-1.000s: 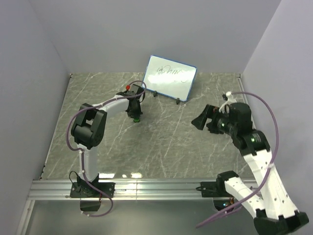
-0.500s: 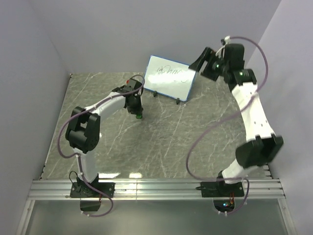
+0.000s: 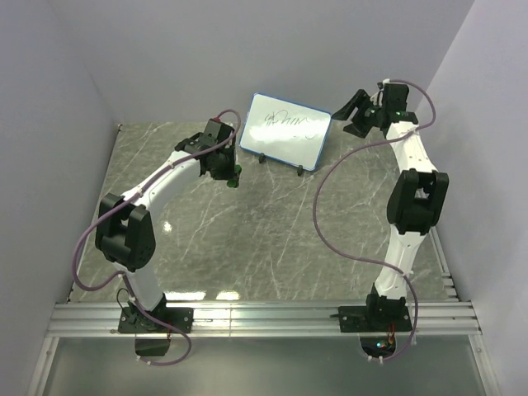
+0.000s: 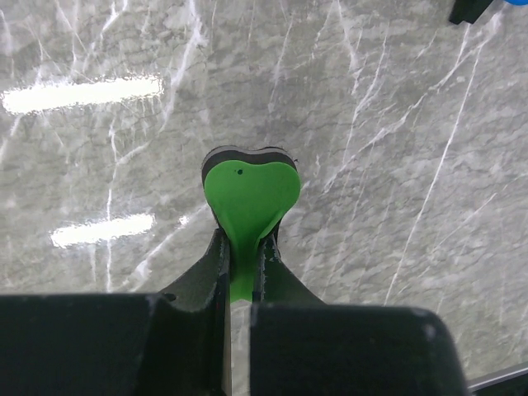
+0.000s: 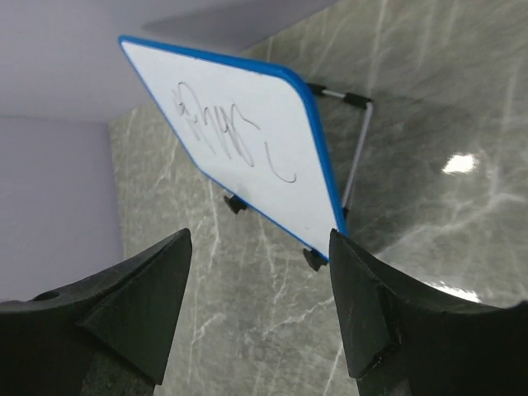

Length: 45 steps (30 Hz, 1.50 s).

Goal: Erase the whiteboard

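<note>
The whiteboard point(image 3: 288, 130), white with a blue frame and black feet, stands tilted at the back of the table with dark scribbles on its face. It also shows in the right wrist view point(image 5: 247, 144). My left gripper point(image 3: 232, 175) is shut on the green-and-black eraser point(image 4: 249, 198) and holds it above the marble, just left of the board's lower left corner. My right gripper point(image 3: 346, 110) is open and empty, hovering by the board's upper right corner; in its wrist view point(image 5: 260, 247) the board's right edge lies between the fingers.
The grey marble table point(image 3: 264, 239) is enclosed by lilac walls at the back and both sides. A wire stand point(image 5: 356, 140) props the board from behind. An aluminium rail point(image 3: 264, 318) runs along the near edge.
My right arm swung from mid-table up to the board's upper right corner. My left gripper moved with the eraser up and slightly toward the board's left edge.
</note>
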{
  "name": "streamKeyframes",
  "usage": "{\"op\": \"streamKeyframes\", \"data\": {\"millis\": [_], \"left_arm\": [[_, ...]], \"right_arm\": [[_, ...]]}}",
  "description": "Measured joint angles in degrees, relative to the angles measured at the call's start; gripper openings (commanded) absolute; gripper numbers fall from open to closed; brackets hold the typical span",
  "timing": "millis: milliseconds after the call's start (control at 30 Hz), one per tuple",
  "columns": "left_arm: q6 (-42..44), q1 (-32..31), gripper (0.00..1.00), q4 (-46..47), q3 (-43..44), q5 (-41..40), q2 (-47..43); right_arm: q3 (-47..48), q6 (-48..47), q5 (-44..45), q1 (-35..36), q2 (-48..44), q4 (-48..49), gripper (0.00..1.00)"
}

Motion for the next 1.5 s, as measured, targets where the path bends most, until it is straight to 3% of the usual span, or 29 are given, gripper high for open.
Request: {"op": "streamKeyframes", "data": {"millis": [300,500,800,900,933,1033,1300,1500], "left_arm": [[3.45,1.18,0.0,0.04,-0.46,0.04,-0.09],[3.5,2.58,0.0,-0.2,-0.24,0.17,0.17],[2.75,2.91,0.0,-2.67,7.02,0.26,5.46],[2.71,3.02,0.0,-4.0,10.05,0.66,7.76],[2.71,3.02,0.0,-4.17,10.75,0.7,8.22],[2.84,3.15,0.0,-4.98,11.98,0.7,9.09],[3.17,3.72,0.0,-5.44,11.96,0.94,9.14],[3.93,3.87,0.0,-3.58,9.35,1.9,8.85]], "right_arm": [[-4.09,7.06,-8.66,0.11,5.14,16.87,0.75],[-2.47,7.98,-8.85,0.11,10.19,18.1,0.76],[4.31,10.6,-11.98,0.72,16.13,20.33,0.73],[4.31,12.04,-13.14,1.36,16.74,22.67,0.58],[4.26,12.52,-13.46,1.53,17.0,23.41,0.43],[3.19,14.03,-14.73,1.9,17.49,25.29,0.31],[-3.93,13.53,-16.59,1.88,16.81,31.89,0.13],[-16.0,10.45,-16.09,2.34,8.76,34.03,0.06]]}}
